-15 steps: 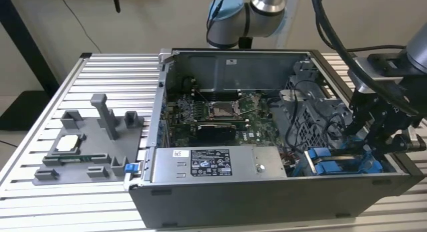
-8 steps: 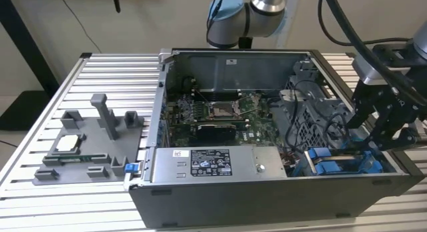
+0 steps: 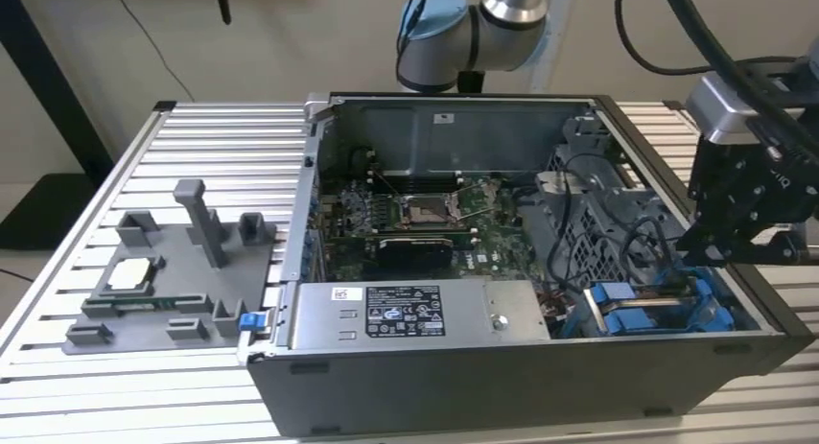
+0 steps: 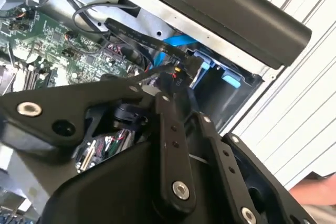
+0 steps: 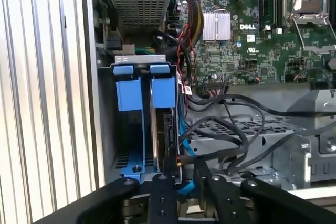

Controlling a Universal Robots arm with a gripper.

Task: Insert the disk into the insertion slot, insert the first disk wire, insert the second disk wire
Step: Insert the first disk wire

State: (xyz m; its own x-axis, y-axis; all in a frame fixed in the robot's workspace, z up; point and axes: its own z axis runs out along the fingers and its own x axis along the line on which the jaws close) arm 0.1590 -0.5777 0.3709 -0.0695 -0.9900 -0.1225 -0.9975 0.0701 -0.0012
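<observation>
Bright blue carrier frames (image 5: 163, 92) stand out against grey perforated cage (image 5: 247, 128), green motherboard (image 5: 236, 51) and black gripper (image 5: 182, 178).

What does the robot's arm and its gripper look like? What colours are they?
The arm is a round silver-grey metal tube with a light blue cap on its joint. Thick black cables lead down towards the gripper. The gripper is black, built of flat bars with rounded ends, and dotted with shiny silver screws.
</observation>
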